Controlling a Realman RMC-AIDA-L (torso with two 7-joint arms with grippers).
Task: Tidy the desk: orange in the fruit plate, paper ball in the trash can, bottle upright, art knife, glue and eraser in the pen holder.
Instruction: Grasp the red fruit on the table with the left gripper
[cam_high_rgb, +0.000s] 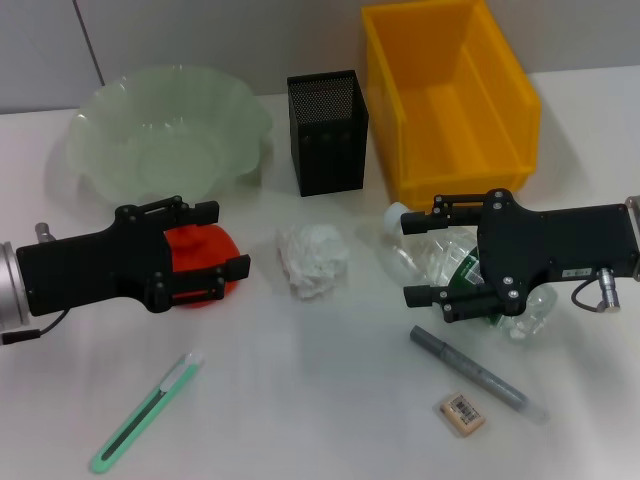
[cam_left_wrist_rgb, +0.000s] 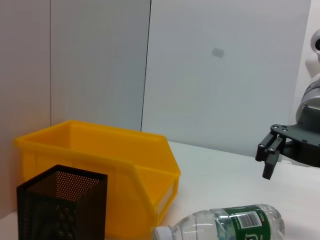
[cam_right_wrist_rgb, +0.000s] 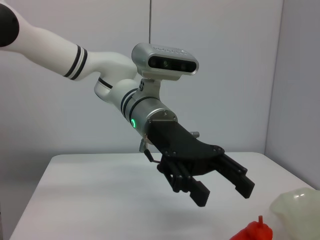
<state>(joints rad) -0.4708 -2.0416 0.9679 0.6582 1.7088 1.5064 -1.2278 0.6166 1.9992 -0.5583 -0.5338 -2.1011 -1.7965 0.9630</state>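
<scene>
The orange (cam_high_rgb: 198, 246) lies in front of the pale green fruit plate (cam_high_rgb: 165, 130). My left gripper (cam_high_rgb: 230, 240) hangs open above the orange (cam_right_wrist_rgb: 255, 232), apart from it in the right wrist view, where the left gripper (cam_right_wrist_rgb: 223, 194) shows clearly. A clear bottle (cam_high_rgb: 425, 258) with a green label lies on its side. My right gripper (cam_high_rgb: 407, 257) hovers open over the bottle (cam_left_wrist_rgb: 235, 225). The white paper ball (cam_high_rgb: 315, 260) sits between the arms. A black mesh pen holder (cam_high_rgb: 328, 130) and the yellow trash can (cam_high_rgb: 450, 100) stand behind. Green art knife (cam_high_rgb: 145, 415), grey glue (cam_high_rgb: 478, 372) and eraser (cam_high_rgb: 460, 413) lie near the front.
The table's front edge lies out of the head view, below the art knife and eraser. A grey wall closes the back behind the plate, pen holder (cam_left_wrist_rgb: 60, 205) and yellow trash can (cam_left_wrist_rgb: 115, 160).
</scene>
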